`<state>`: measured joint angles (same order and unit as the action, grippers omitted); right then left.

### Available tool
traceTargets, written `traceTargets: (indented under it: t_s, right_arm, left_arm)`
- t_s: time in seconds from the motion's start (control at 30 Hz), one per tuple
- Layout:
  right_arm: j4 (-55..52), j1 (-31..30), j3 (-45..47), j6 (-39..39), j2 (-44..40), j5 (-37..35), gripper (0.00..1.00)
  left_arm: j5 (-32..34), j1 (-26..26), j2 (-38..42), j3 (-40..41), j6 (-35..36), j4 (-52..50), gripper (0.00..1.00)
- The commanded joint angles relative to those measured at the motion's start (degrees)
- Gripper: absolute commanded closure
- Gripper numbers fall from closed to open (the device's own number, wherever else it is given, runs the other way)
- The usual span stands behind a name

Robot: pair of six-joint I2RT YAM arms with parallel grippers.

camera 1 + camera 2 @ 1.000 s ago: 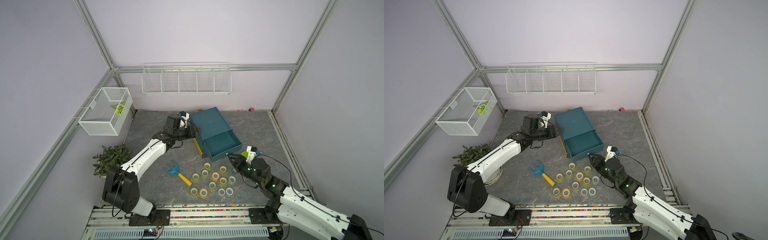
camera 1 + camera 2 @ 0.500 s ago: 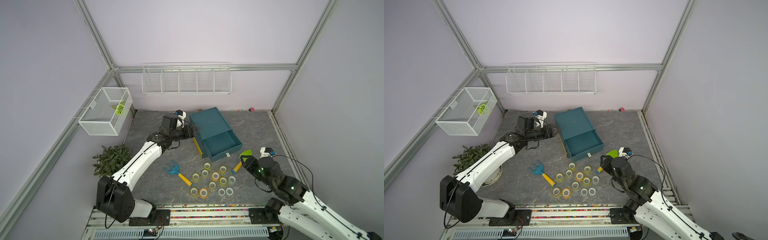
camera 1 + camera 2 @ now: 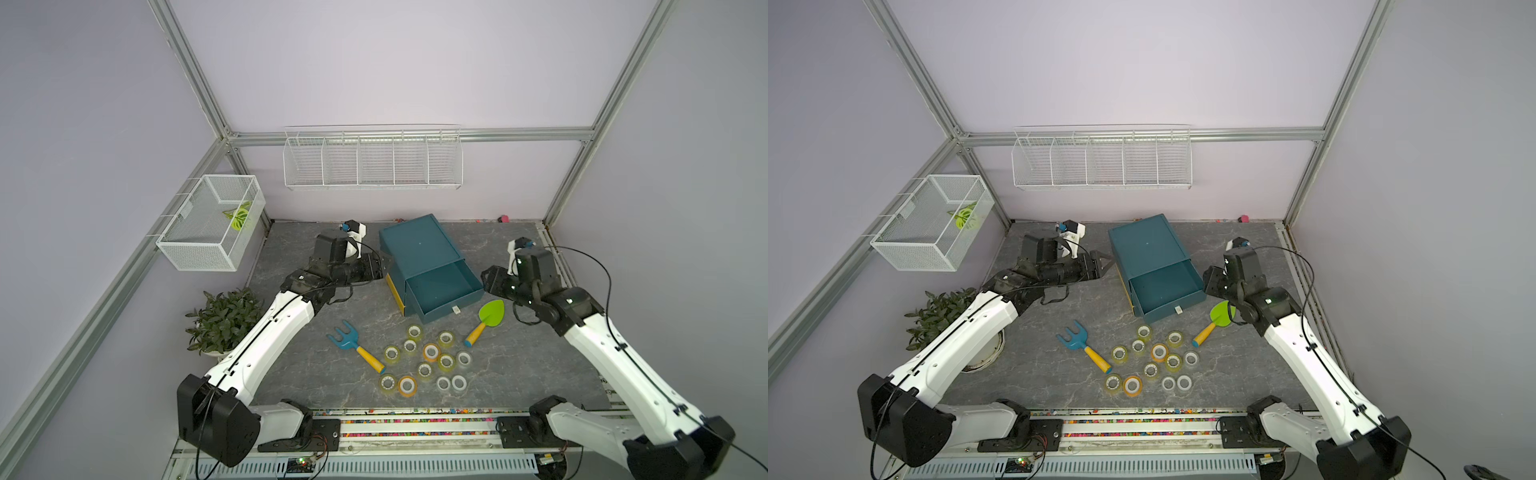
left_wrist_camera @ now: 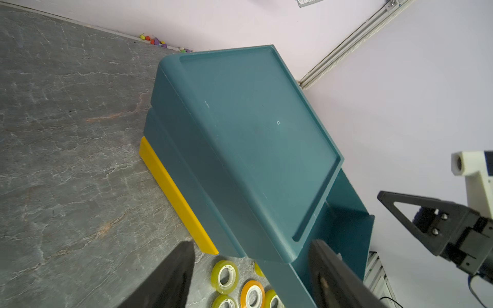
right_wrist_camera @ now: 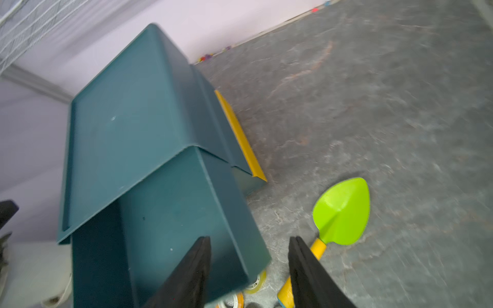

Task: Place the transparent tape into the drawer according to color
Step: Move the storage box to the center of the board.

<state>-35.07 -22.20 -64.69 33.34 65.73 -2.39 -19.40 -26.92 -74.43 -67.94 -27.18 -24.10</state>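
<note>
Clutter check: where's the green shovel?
In both top views, the green shovel lies flat just right of the open drawer, handle toward the tape rolls.

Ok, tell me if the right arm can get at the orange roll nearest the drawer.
Probably yes: the right hand is open and empty, the orange roll lies uncovered; only the green trowel lies roughly between them.
</note>
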Motion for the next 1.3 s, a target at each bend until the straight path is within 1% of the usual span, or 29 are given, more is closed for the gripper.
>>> traceTargets:
  t_s: [0.0, 0.13, 0.53, 0.7, 0.83, 0.93, 1.07, 1.17, 1.27]
  right_arm:
    - [-0.68, -0.03, -2.46, -8.02, 3.72, 5.47, 0.48]
    - [-0.32, -0.19, -4.65, -9.8, 7.28, 3.89, 0.48]
    - [0.56, -2.02, -14.59, -13.13, 20.94, 4.23, 0.52]
    - [1.72, -3.03, -19.29, -13.39, 25.95, 5.2, 0.58]
    - [0.98, -4.98, -24.73, -13.58, 30.25, 4.95, 0.61]
    - [0.49, -5.92, -28.18, -13.26, 33.3, 4.34, 0.61]
    - [0.1, -6.45, -31.32, -13.04, 35.05, 3.08, 0.59]
    - [-2.53, -6.46, -33.47, -13.0, 33.96, -0.45, 0.54]
    - [-3.27, -6.5, -32.95, -13.33, 30.3, -5.57, 0.49]
  left_arm:
    - [1.01, 0.03, 1.57, 1.22, 1.45, -0.45, 0.27]
    - [1.29, 0.1, 1.66, 1.41, 1.33, 0.0, 0.27]
    - [1.63, 0.07, 1.22, 1.83, 1.47, -0.07, 0.27]
    - [2.34, 0.07, 1.53, 2.16, 1.51, -0.44, 0.27]
    - [3.66, 0.18, 1.92, 2.8, 1.17, -0.51, 0.27]
    - [4.09, 0.2, 2.27, 2.9, 1.25, -0.69, 0.27]
    - [4.12, 0.29, 2.54, 2.42, 1.27, -1.25, 0.27]
    - [4.19, 0.29, 3.38, 2.2, 1.17, -1.57, 0.27]
    - [3.94, 0.29, 5.0, 2.45, 1.08, -1.28, 0.26]
